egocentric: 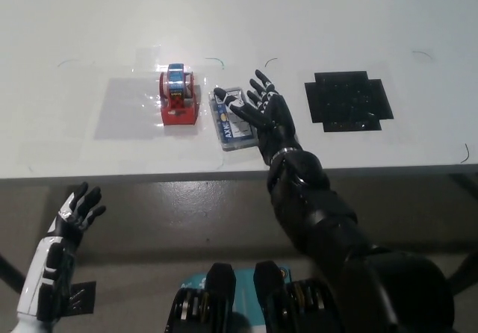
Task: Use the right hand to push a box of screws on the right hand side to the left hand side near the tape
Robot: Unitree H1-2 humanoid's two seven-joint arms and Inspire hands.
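White table (314, 19), box of screws (228, 121) set just right of tape (178, 95).
R hand (263, 110) is held over box's right side, fingers spread wide, nothing gripped; box sits near table's front edge, beside red tape holder but w/ a small gap. Black mat (347, 101) is seen well to the right. L hand (77, 210) is held below table edge, lower left, fingers apart, empty.

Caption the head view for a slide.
Black right hand hovers open over the screw box beside the red tape dispenser; white left hand idles below.
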